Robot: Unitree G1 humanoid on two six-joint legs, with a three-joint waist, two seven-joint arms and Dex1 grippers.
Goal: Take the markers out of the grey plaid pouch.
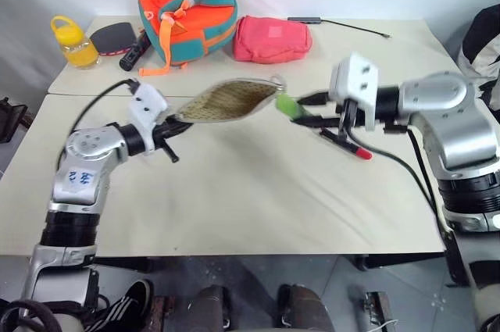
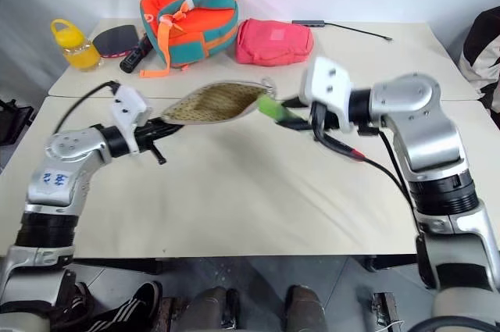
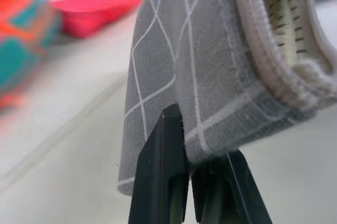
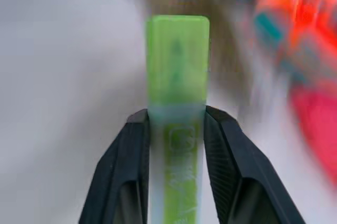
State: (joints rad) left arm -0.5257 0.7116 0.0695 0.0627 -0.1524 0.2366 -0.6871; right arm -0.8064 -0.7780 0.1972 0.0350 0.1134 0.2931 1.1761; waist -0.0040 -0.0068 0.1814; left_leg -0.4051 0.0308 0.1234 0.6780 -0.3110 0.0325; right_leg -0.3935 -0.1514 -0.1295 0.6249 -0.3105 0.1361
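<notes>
The left gripper (image 3: 187, 182) is clamped shut on one end of the grey plaid pouch (image 1: 226, 100), holding it lifted above the cream table (image 1: 234, 191) with its open mouth and brownish lining showing. The right gripper (image 4: 176, 124) is closed on a light-green marker (image 4: 177, 60), its cap end protruding beyond the fingertips, held in the air just beside the pouch's far end. At the table's back stand an orange-teal backpack (image 1: 187, 16), a pink pouch (image 1: 271, 39), a yellow bottle (image 1: 73, 41) and a table-tennis paddle (image 1: 113, 37).
</notes>
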